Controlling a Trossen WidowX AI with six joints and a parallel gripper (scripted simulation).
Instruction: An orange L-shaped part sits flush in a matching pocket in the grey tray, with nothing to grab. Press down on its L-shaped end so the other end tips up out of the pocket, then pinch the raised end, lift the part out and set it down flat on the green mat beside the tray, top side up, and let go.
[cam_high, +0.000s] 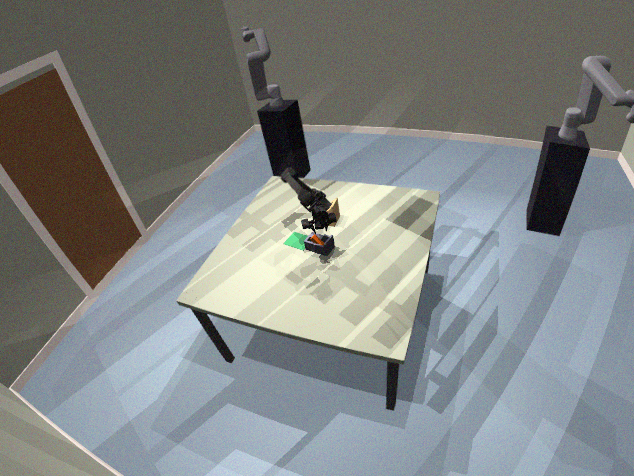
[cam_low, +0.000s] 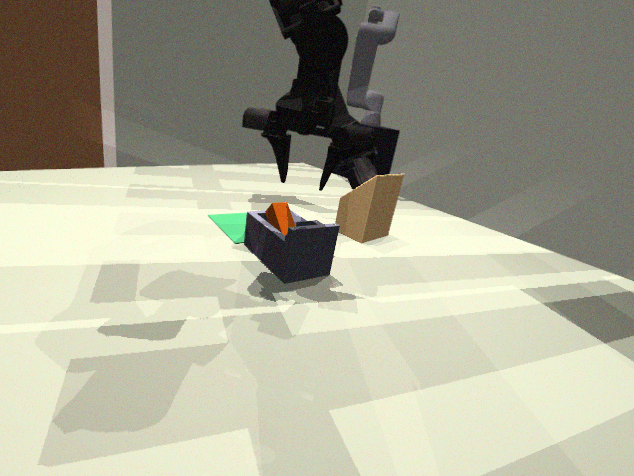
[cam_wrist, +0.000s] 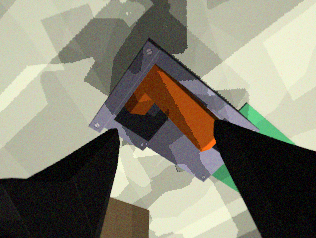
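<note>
The orange part (cam_high: 317, 239) (cam_low: 280, 217) (cam_wrist: 187, 112) lies tilted in the grey tray (cam_high: 317, 248) (cam_low: 312, 251) (cam_wrist: 187, 155). Its L-shaped end is down in the pocket, and its other end, on the side towards the green mat (cam_high: 294, 240) (cam_low: 228, 225) (cam_wrist: 262, 122), stands up above the tray's rim. My gripper (cam_low: 302, 185) (cam_wrist: 167, 125) is open and empty, above the tray and clear of the part. In the wrist view the right finger's tip overlaps the part's raised end, and the left finger's tip shows beside the tray's edge. The mat lies flat against the tray's side and bears nothing that I can see.
A tan wedge-shaped block (cam_high: 334, 211) (cam_low: 368, 210) (cam_wrist: 127, 217) stands on the table (cam_high: 245, 292) (cam_low: 460, 409) near the tray, on the side away from the mat. Two grey arms on black pedestals stand beyond the table.
</note>
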